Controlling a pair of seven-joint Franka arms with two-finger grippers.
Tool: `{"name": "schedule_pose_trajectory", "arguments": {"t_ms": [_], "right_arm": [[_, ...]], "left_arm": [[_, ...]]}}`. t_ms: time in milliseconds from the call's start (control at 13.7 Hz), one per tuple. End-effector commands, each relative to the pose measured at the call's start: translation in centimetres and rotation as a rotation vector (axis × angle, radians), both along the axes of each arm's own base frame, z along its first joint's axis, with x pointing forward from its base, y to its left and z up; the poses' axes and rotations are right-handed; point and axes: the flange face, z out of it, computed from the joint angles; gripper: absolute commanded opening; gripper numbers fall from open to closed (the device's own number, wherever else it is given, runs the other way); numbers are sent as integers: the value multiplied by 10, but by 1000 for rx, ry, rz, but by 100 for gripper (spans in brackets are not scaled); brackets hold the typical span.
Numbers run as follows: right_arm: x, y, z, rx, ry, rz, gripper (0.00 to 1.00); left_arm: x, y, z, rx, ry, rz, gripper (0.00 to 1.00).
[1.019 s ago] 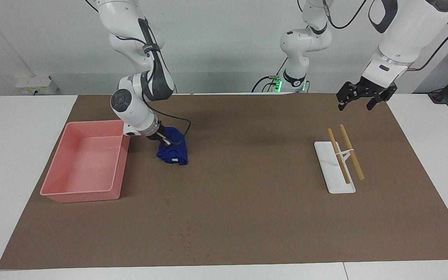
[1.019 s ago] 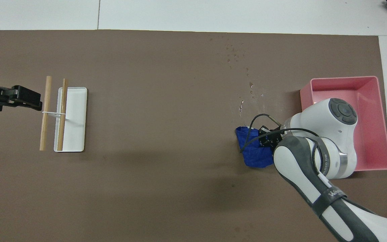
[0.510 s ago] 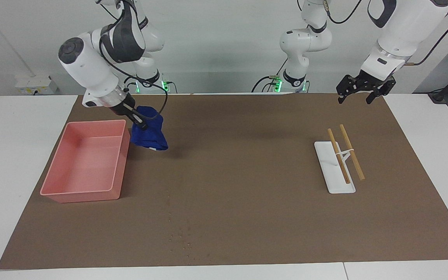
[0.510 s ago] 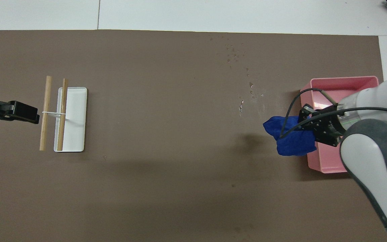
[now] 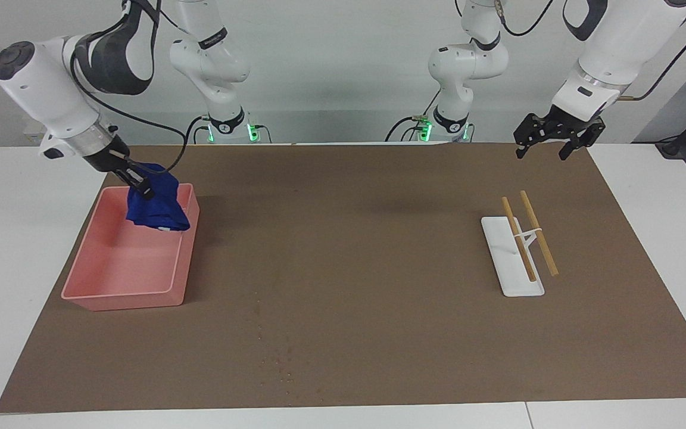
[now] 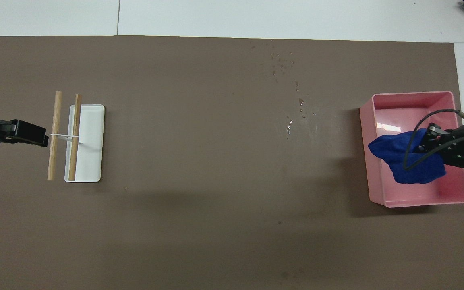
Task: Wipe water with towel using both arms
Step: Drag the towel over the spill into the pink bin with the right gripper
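A deep-blue towel hangs bunched from my right gripper, which is shut on it in the air over the pink tray. Small water drops glisten on the brown mat beside the tray, toward the middle of the table and farther from the robots. My left gripper hangs open and waits above the mat's edge at the left arm's end, holding nothing.
A white tray with two wooden sticks resting across a rack lies at the left arm's end. The brown mat covers most of the white table.
My right gripper lifted the towel off the mat and carried it toward the right arm's end, from beside the pink tray to over it. The left gripper barely moved.
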Motion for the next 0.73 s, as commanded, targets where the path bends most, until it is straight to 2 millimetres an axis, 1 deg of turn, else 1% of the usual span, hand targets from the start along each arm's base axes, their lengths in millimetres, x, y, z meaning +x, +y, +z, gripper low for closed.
{"name": "schedule_pose_trajectory", "arguments": {"t_ms": [0, 73, 218, 364, 510, 655], "right_arm": [[-15, -38, -29, -45, -35, 57, 0], [-9, -46, -45, -47, -47, 55, 0], [-4, -54, -70, -13, -33, 23, 0], [-5, -49, -87, 27, -38, -13, 0], [-5, -48, -110, 30, -54, -31, 0], [-7, -46, -119, 60, -60, -72, 0]], "left_arm": [[-8, -1, 1, -10, -9, -10, 100], [-7, 2, 0, -10, -7, -4, 100], [-7, 3, 0, -10, -7, -2, 100], [-7, 3, 0, -10, -5, -2, 100], [-7, 4, 0, -10, -7, -1, 100], [-7, 4, 0, -10, -6, -2, 100]]}}
